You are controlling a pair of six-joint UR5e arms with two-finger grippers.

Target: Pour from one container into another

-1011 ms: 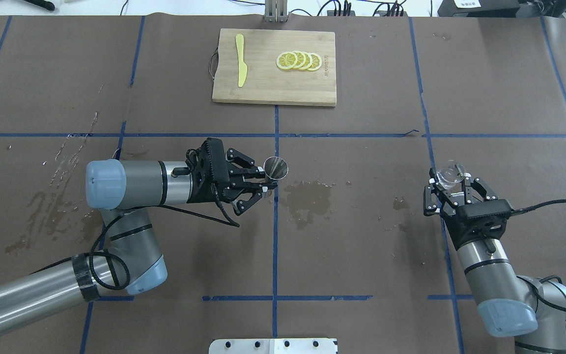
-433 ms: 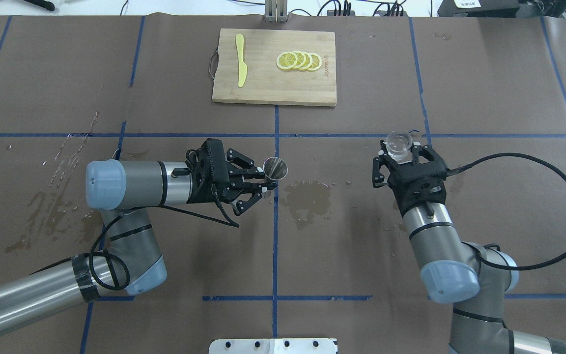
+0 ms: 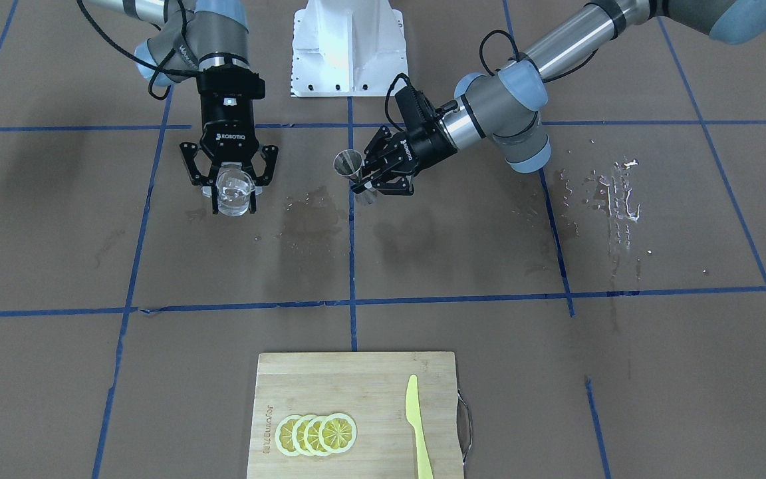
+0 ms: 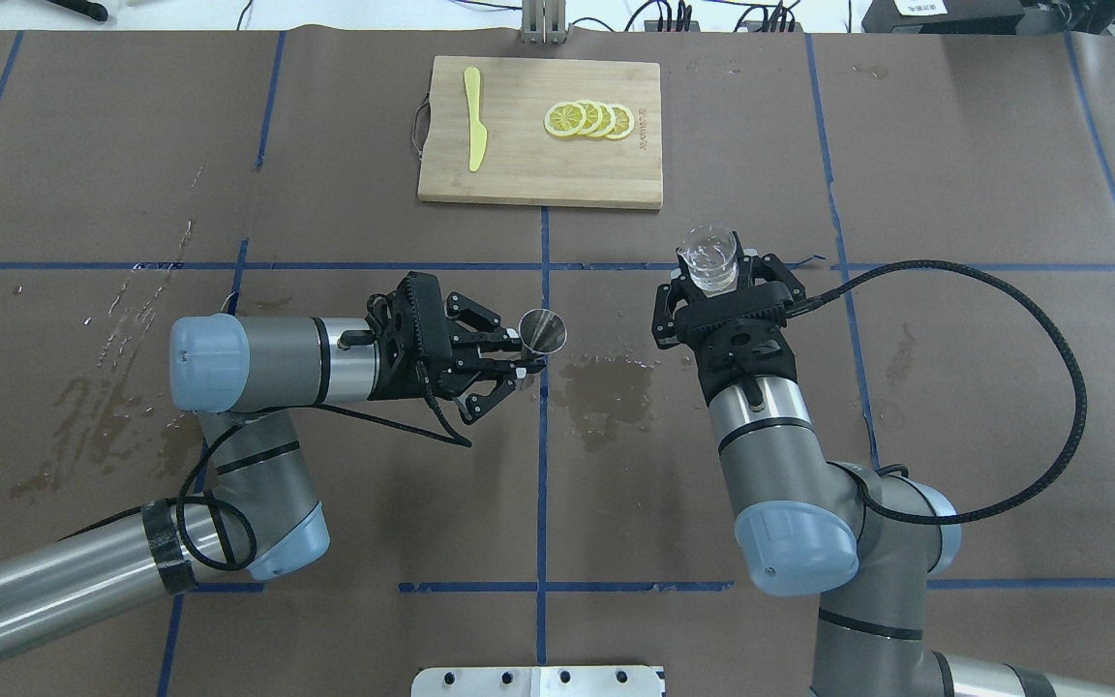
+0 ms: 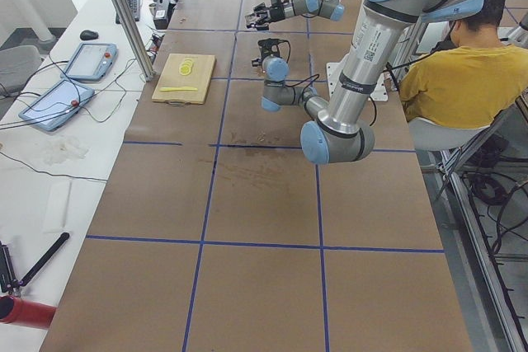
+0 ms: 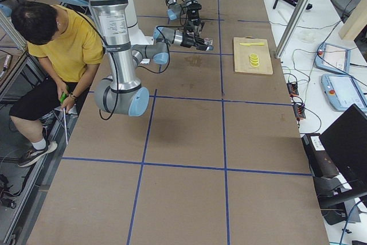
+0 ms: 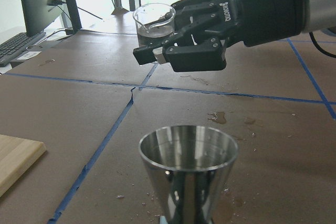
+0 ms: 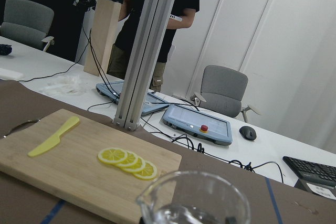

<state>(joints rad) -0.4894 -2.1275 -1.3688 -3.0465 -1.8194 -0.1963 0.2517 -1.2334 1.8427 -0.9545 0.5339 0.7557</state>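
Carrying the glass inward from the table's right edge, the right gripper has travelled within the last second to a position just right of the table's centre line. Its fingers are closed on the wall of the glass, which is upright, raised off the table, and appears to hold a little clear liquid.

The left gripper has not moved. Its fingers are clamped on the lower part of the metal cup, which stands upright with its mouth up at the centre of the table. Whether the cup base rests on the table cannot be determined.

Glass and cup are now near each other but apart, the glass toward the far edge and to the right of the cup.

Judgement: the approach is well advanced and pouring has not begun. The glass must next come above the cup mouth and tip. The mouth is narrow, and a wet patch already lies beside the cup.
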